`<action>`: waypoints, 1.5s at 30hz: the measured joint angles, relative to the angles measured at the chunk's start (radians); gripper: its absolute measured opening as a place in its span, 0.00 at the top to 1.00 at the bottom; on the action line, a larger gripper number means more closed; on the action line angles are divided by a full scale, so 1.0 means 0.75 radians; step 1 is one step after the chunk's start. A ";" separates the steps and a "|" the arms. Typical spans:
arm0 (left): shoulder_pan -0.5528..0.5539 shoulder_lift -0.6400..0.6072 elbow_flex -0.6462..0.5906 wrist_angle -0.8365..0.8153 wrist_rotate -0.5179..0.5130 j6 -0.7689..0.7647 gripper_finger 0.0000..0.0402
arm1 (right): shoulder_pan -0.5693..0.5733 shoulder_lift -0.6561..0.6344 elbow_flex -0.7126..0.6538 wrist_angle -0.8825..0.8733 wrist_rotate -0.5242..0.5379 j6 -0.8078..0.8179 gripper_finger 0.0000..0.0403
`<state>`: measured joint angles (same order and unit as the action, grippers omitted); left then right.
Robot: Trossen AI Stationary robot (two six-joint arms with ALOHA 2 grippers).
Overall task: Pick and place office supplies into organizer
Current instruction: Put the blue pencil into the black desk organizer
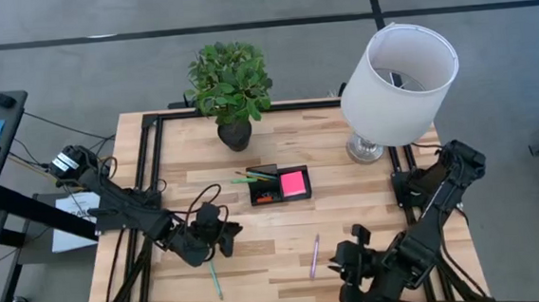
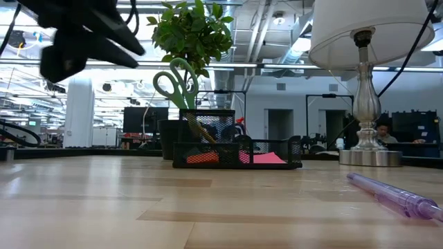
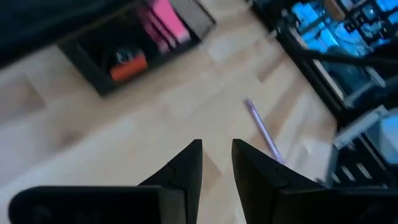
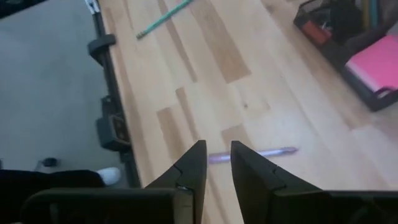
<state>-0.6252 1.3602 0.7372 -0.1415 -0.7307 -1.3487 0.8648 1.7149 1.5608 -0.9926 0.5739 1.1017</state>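
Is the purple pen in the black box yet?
No, out. The purple pen lies flat on the table, apart from the black organizer.

No words, labels, brand marks, numbers or signs can be read in any of the views. The bright screens in the room behind the worktop are too small and blurred to make out, and the pink note pad is blank.
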 joint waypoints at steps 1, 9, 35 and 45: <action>0.013 0.000 0.000 0.002 -0.019 0.024 0.80 | -0.007 0.000 0.000 0.000 0.001 -0.022 0.83; 0.124 0.000 0.000 -0.045 0.411 0.105 0.76 | -0.033 0.000 0.000 -0.010 0.003 -0.043 0.83; -0.134 0.167 0.000 0.149 1.401 -0.713 0.60 | -0.021 0.000 0.000 -0.236 0.005 0.006 0.83; -0.147 0.439 0.000 0.573 1.381 -0.949 0.60 | -0.034 0.000 0.000 -0.287 0.005 0.026 0.83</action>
<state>-0.7358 1.6895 0.7372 0.2878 0.3050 -2.0601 0.8394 1.7149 1.5608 -1.2076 0.5774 1.1215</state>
